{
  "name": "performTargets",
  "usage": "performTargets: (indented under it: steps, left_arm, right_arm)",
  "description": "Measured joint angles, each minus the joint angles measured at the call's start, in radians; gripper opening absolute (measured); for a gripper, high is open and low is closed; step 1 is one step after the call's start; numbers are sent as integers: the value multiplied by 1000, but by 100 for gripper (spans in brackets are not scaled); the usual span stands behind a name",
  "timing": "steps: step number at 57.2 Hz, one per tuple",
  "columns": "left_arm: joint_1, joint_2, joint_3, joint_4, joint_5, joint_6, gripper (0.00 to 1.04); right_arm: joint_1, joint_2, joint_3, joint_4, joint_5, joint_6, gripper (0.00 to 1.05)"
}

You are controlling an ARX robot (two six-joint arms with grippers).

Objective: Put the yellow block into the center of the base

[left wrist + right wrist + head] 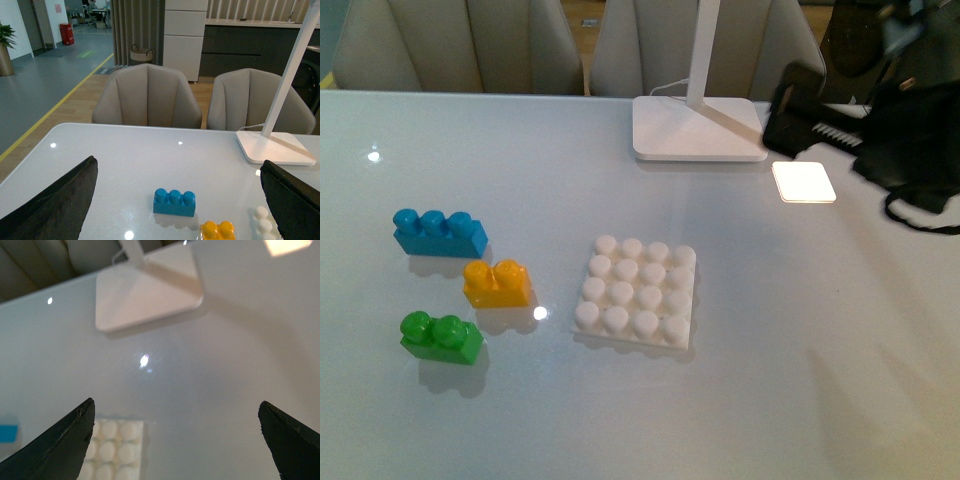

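Observation:
The yellow block [497,283] lies on the white table, left of the base [636,293], a white studded plate with nothing on it. In the left wrist view my left gripper [177,161] is open and empty above the table; the yellow block [218,230] shows at the picture's edge between its fingers [55,205], with the base's corner [263,220] beside it. My right gripper [176,402] is open and empty, held above the table; the base [114,447] lies near one finger. The right arm [890,120] shows at the far right of the front view.
A blue three-stud brick [440,232] lies behind the yellow block and a green two-stud brick [442,337] in front of it. A white lamp foot [698,128] stands at the table's back, with a bright light patch [804,182] beside it. Chairs stand beyond the table.

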Motion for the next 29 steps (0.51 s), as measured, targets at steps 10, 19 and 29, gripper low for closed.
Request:
performTargets:
  steps: [10, 19, 29]
  left_arm:
    - [0, 0, 0, 0, 0, 0, 97]
    - [0, 0, 0, 0, 0, 0, 97]
    - [0, 0, 0, 0, 0, 0, 97]
  right_arm:
    - [-166, -303, -280, 388, -59, -231, 76]
    - [-242, -673, -477, 348, -107, -335, 45]
    - [-242, -808, -586, 309, -113, -360, 2]
